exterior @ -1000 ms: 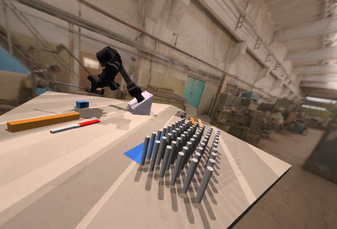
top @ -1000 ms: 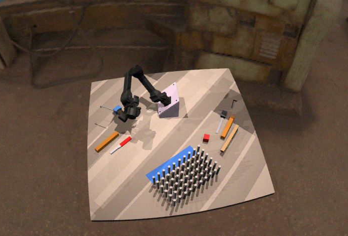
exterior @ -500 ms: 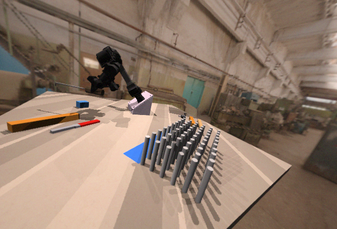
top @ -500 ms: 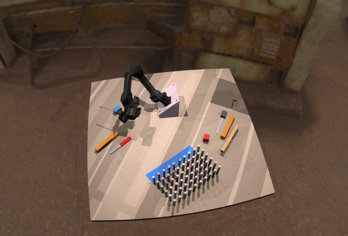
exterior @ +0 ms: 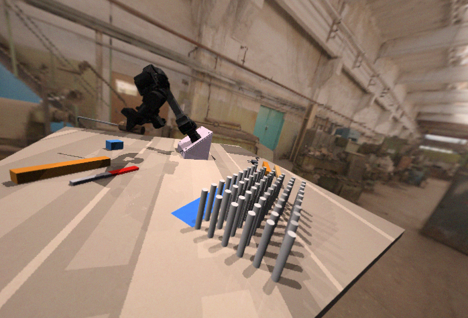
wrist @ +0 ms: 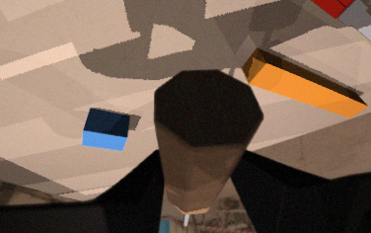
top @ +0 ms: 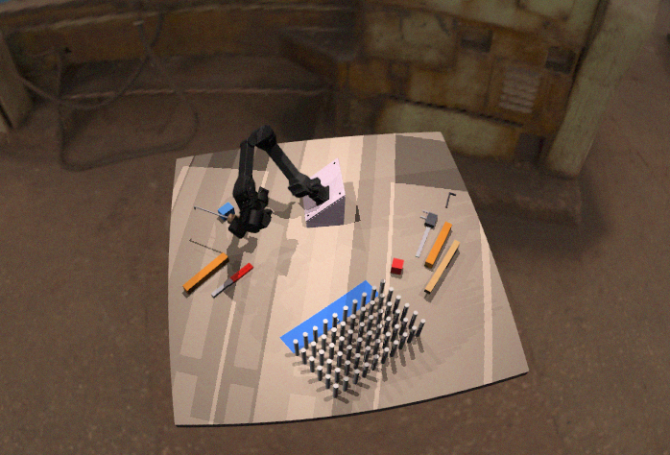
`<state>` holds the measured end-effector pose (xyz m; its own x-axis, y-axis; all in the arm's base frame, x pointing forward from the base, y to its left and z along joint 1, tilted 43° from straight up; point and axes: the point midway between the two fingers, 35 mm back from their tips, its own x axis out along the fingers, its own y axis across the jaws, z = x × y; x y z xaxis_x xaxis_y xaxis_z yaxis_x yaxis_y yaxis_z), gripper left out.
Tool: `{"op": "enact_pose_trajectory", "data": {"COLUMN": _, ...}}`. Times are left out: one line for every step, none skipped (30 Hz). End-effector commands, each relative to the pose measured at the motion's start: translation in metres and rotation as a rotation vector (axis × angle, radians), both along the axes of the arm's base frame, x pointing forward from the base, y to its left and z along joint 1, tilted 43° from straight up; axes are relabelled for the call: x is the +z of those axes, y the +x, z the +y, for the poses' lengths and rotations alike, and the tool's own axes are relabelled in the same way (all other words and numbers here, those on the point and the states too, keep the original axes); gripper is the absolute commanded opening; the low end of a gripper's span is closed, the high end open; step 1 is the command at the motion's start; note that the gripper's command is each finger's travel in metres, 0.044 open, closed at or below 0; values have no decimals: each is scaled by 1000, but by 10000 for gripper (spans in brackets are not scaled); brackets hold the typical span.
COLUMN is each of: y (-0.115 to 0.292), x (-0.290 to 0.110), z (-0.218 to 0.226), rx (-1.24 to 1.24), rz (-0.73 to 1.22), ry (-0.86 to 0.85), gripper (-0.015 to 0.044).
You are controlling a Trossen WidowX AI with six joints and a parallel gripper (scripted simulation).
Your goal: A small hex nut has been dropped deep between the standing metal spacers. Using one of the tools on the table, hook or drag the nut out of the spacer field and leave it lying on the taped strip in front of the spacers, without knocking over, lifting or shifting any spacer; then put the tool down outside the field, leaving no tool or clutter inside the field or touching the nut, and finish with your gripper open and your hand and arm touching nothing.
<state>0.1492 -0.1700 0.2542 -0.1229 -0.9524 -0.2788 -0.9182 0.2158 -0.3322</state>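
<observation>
My gripper (top: pixel 237 219) (exterior: pixel 136 123) (wrist: pixel 194 154) is shut on a hook tool with a brown wooden handle (top: pixel 230 217) (exterior: pixel 131 128) (wrist: pixel 207 133) and a thin metal rod (top: pixel 206 210) (exterior: pixel 98 121). It holds the tool level in the air over the table's back left, with the rod pointing away from the spacers. The standing grey spacers (top: pixel 360 338) (exterior: pixel 249 210) fill the front middle. The blue taped strip (top: pixel 314 321) (exterior: pixel 188 211) lies along their near-arm side. The nut is hidden among the spacers.
A blue cube (top: pixel 226 207) (exterior: pixel 114 144) (wrist: pixel 105 129), an orange bar (top: pixel 204 272) (exterior: pixel 60 168) (wrist: pixel 306 86) and a red-and-grey tool (top: pixel 232 279) (exterior: pixel 103 175) lie at the left. A red cube (top: pixel 396 265), a grey tool (top: pixel 424 235), two bars (top: pixel 438 244) and a hex key (top: pixel 449 198) lie right.
</observation>
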Motion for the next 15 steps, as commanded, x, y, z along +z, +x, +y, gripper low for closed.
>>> {"op": "enact_pose_trajectory", "data": {"y": 1, "x": -5, "z": -1, "rx": 0, "rz": 10, "ry": 6, "gripper": 0}}
{"op": "enact_pose_trajectory", "data": {"y": 1, "x": -5, "z": -1, "rx": -1, "rz": 10, "ry": 7, "gripper": 0}}
{"op": "enact_pose_trajectory", "data": {"y": 1, "x": -6, "z": -2, "rx": -1, "rz": 9, "ry": 8, "gripper": 0}}
{"op": "enact_pose_trajectory", "data": {"y": 1, "x": -6, "z": -2, "rx": -1, "rz": 9, "ry": 8, "gripper": 0}}
{"op": "enact_pose_trajectory", "data": {"y": 1, "x": -7, "z": -2, "rx": -2, "rz": 9, "ry": 9, "gripper": 0}}
{"op": "enact_pose_trajectory", "data": {"y": 2, "x": -7, "z": -2, "rx": -2, "rz": 9, "ry": 10, "gripper": 0}}
{"op": "enact_pose_trajectory", "data": {"y": 2, "x": -8, "z": -3, "rx": -2, "rz": 9, "ry": 10, "gripper": 0}}
{"op": "enact_pose_trajectory", "data": {"y": 2, "x": -8, "z": -3, "rx": -3, "rz": 9, "ry": 11, "gripper": 0}}
{"op": "enact_pose_trajectory", "data": {"y": 2, "x": -8, "z": -3, "rx": -3, "rz": 9, "ry": 12, "gripper": 0}}
{"op": "enact_pose_trajectory", "data": {"y": 2, "x": -9, "z": -3, "rx": -3, "rz": 9, "ry": 12, "gripper": 0}}
{"op": "enact_pose_trajectory", "data": {"y": 2, "x": -9, "z": -4, "rx": -4, "rz": 9, "ry": 13, "gripper": 0}}
{"op": "enact_pose_trajectory", "data": {"y": 3, "x": -10, "z": -4, "rx": -4, "rz": 9, "ry": 13, "gripper": 0}}
{"op": "enact_pose_trajectory", "data": {"y": 3, "x": -10, "z": -4, "rx": -4, "rz": 9, "ry": 14, "gripper": 0}}
{"op": "enact_pose_trajectory", "data": {"y": 3, "x": -11, "z": -4, "rx": -5, "rz": 8, "ry": 15, "gripper": 0}}
{"op": "enact_pose_trajectory", "data": {"y": 3, "x": -11, "z": -5, "rx": -5, "rz": 8, "ry": 15, "gripper": 0}}
